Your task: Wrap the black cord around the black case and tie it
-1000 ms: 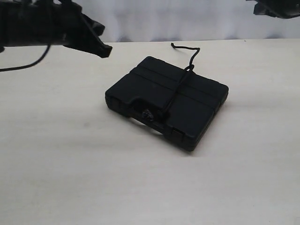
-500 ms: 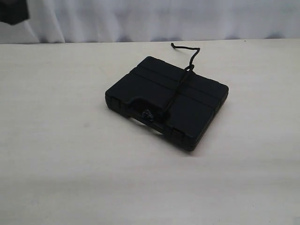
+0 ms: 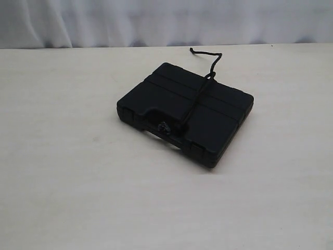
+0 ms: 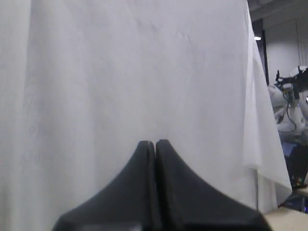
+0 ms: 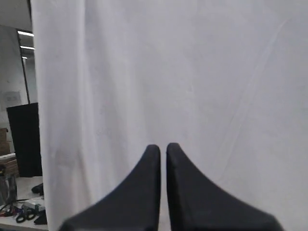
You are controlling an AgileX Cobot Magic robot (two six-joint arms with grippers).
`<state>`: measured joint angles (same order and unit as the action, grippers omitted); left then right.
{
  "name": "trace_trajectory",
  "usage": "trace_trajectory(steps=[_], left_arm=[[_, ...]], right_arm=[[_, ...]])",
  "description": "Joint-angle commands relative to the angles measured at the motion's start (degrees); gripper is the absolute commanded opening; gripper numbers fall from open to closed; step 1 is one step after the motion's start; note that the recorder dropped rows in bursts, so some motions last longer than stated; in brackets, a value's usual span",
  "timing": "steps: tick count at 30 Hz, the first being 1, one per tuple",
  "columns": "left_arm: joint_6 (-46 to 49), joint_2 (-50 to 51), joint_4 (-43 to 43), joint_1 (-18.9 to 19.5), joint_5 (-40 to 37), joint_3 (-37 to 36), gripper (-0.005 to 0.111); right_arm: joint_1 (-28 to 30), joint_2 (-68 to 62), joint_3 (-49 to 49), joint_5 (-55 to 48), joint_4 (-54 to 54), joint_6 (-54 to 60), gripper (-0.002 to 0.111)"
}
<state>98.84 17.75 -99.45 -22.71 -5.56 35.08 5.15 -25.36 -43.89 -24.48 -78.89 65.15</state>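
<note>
Tabletop [image 3: 78, 172] bearing black case [image 3: 161, 99] with black cord [image 3: 196, 100] across its lid; left end effector [image 4: 155, 144] clenched empty, right end effector [image 5: 163, 147] nearly clenched, both facing white curtain [image 4: 96, 72], not the case.

The exterior camera looks down at a slant across the table [image 3: 62, 198] from its 6 o'clock side, fairly near, with the black case [image 3: 156, 99] central. Both wrist cameras face level toward the white curtain [image 4: 120, 72], which the exterior view shares at 12 o'clock.
</note>
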Motion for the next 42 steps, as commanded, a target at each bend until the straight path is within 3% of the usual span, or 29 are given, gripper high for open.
trace_trajectory(steps=[1, 4, 6, 8, 12, 19, 25, 32, 42], left_arm=[[-1.3, -6.4, -0.5, 0.1, -0.3, -0.3, 0.000], [-1.4, -10.9, -0.5, 0.1, -0.3, -1.6, 0.000], [-1.7, -14.8, -0.5, 0.1, -0.9, -5.6, 0.000], [-1.7, -17.3, -0.5, 0.1, -3.4, -10.3, 0.000], [-1.7, -17.8, -0.5, 0.1, -3.7, -20.0, 0.000], [-1.5, -17.8, -0.5, 0.1, -1.1, -26.8, 0.000], [-1.5, -17.8, -0.5, 0.1, -0.9, -32.8, 0.000], [-1.2, -17.8, -0.5, 0.1, 1.5, -35.1, 0.000], [-1.6, -17.8, -0.5, 0.1, -0.4, -35.1, 0.000]], right_arm=[[0.0, 8.0, 0.3, -5.2, 4.3, -1.3, 0.004], [0.0, 13.5, 0.7, -8.7, 11.1, -10.1, 0.004], [0.0, 19.1, 3.4, -12.1, 20.1, -20.6, 0.004], [0.0, 23.9, 8.6, -12.7, 23.5, -23.9, 0.004], [0.0, 25.4, 18.0, -11.1, 22.6, -23.7, 0.004], [0.2, 25.4, 31.7, 0.6, 20.3, -22.6, 0.004], [0.2, 25.4, 41.2, 9.6, 8.5, -17.2, 0.004], [0.2, 25.4, 43.9, 11.6, 4.6, -9.6, 0.004], [0.2, 25.4, 43.9, 11.1, 9.5, -6.0, 0.004]])
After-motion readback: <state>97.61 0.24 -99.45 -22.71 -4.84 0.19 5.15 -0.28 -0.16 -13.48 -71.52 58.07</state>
